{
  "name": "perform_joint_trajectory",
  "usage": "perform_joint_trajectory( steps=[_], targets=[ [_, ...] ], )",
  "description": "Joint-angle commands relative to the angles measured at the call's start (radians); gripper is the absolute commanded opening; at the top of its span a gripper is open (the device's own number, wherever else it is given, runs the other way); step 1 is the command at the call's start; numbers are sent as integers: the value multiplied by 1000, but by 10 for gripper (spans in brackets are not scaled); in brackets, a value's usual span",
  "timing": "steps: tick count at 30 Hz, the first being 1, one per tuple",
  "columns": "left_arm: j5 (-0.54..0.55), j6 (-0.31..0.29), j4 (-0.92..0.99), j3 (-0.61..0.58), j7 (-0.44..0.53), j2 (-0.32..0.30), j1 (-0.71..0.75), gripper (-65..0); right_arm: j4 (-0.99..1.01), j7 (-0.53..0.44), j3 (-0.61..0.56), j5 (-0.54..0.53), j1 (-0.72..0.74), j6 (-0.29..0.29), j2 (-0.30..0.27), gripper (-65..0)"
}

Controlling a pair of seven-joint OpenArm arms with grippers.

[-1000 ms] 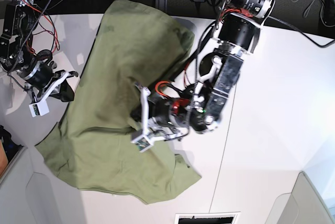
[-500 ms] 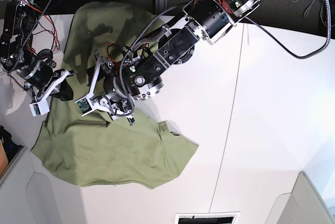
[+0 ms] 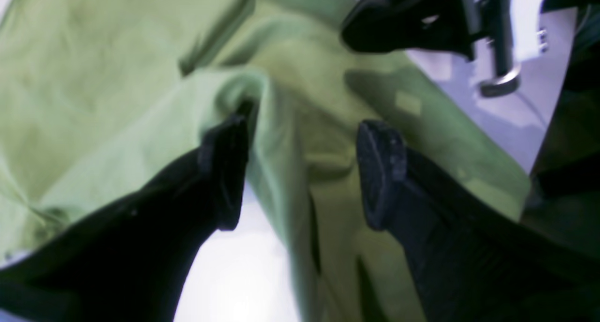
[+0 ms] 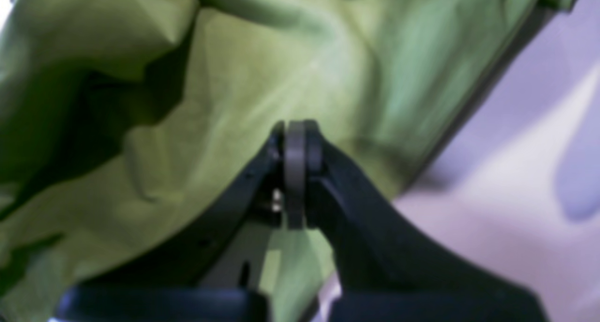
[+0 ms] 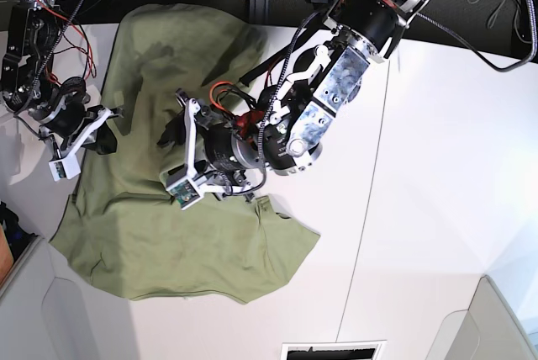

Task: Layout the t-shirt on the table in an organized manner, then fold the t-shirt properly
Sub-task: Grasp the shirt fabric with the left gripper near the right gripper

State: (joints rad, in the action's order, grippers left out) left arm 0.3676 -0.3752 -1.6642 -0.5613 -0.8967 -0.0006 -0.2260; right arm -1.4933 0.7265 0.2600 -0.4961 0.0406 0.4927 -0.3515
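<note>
T-shirt (image 5: 160, 209) sprawls rumpled on the table (image 5: 437, 209), long axis running near-to-far, directly beneath the part-open, empty left gripper (image 3: 300, 172); the clamped right gripper (image 4: 295, 172) pinches its far-side edge.

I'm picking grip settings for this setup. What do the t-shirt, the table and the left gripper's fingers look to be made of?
The t-shirt: soft matte olive knit, probably cotton; it drapes in loose folds and creases.
The table: smooth white matte board, perhaps laminate, with a thin dark seam.
The left gripper, its fingers: black, dull, likely plastic with rubbery pads; blur leaves this open.
</note>
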Motion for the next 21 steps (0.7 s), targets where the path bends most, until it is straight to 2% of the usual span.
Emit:
perform_joint_trajectory(
  steps=[1,8,11,13,16,21],
  targets=[
    [4,0,-18,42,18,-6,-9,-264,-11,-19,7,-16,14,2,-14,-650],
    [64,-121,-18,346,25,-90,134,-266,-7,-19,7,-36,11,2,-14,-650],
    [92,-164,-18,420,40,-124,195,-266,-7,-18,7,-39,11,2,-13,-650],
    [105,-172,-18,414,68,-138,230,-266,-5,-18,7,-53,11,2,-13,-650],
    [58,-166,-16,380,106,-138,257,-266,1,-18,1,-73,11,2,-11,-650],
    [-44,-106,15,296,168,-136,259,-266,42,-9,-22,-72,11,2,-11,-650]
  ],
)
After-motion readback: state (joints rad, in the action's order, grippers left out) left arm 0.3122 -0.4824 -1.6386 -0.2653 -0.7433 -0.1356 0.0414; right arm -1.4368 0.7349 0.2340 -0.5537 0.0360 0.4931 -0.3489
